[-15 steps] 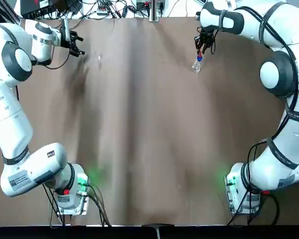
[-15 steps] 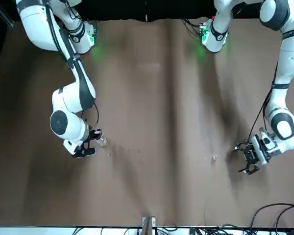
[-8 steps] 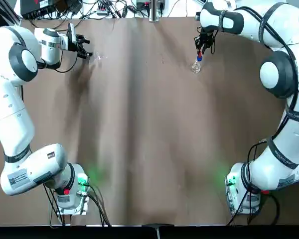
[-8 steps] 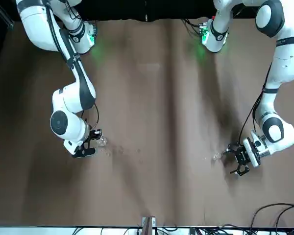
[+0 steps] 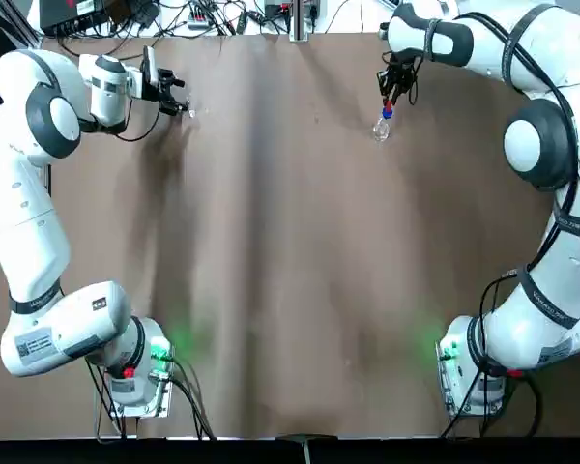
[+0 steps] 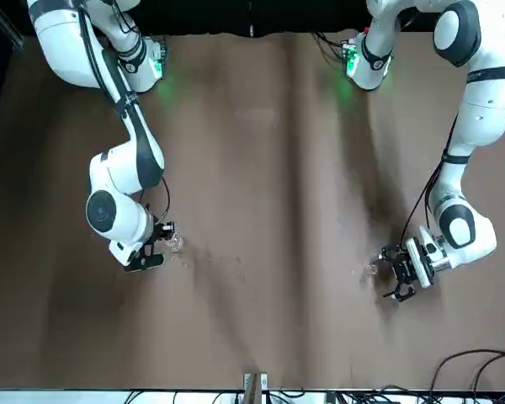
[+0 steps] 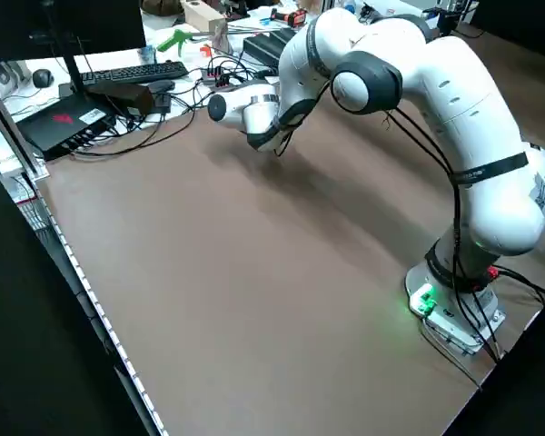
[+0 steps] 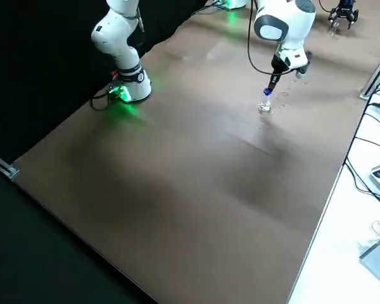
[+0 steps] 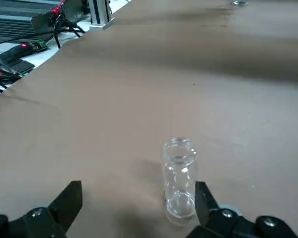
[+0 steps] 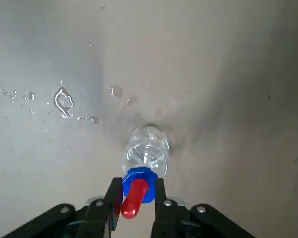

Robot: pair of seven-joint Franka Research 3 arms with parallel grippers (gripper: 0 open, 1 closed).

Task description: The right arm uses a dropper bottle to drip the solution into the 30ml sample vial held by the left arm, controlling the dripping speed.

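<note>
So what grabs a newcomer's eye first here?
The dropper bottle's red top and blue collar, vivid between the right pincer's fingers above the table's far right. Then the two big white arms, left and right, reaching from the near corners, green glows at their bases.

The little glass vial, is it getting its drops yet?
Not yet. The right gripper already holds the dropper bottle by its top. The left gripper is open around the vial, so gripping it looks like the job now. Bringing them together and dripping are left.
</note>
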